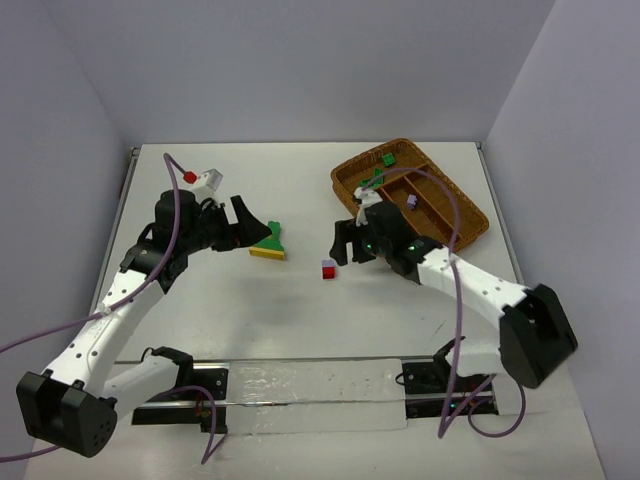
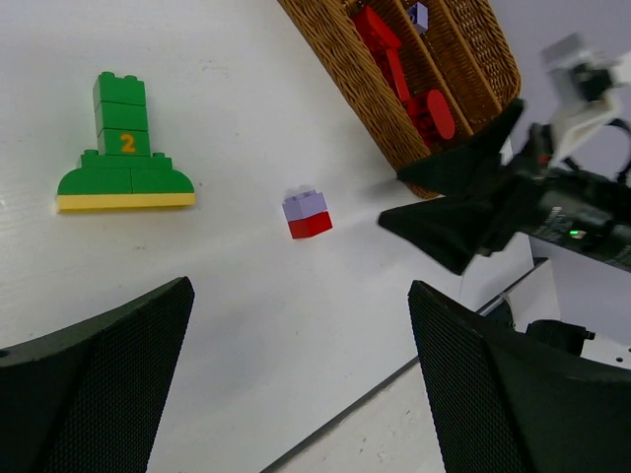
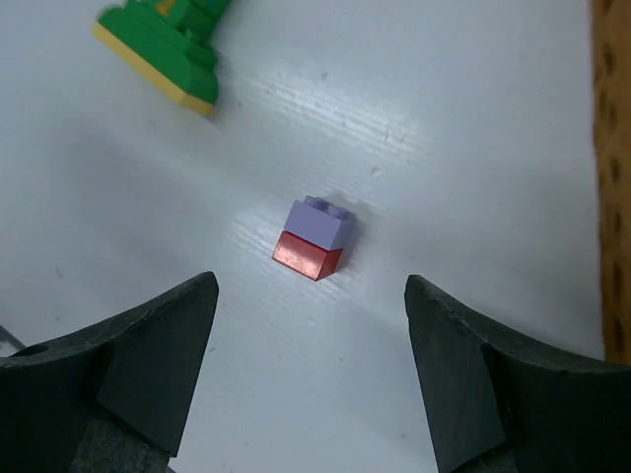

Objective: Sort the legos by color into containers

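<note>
Lilac-on-red lego stack (image 3: pixel 314 239) sits frame centre on white table (image 3: pixel 444 118), untouched; my right pincer (image 3: pixel 311 296) hovers above, jaws wide apart, holding nothing.

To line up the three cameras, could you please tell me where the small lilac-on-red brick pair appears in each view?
Top external: lilac-on-red pair, near centre.
Left wrist: just left of centre.
Right wrist: dead centre.
Shared landmark: green-and-yellow stack, up-left of it throughout.
</note>
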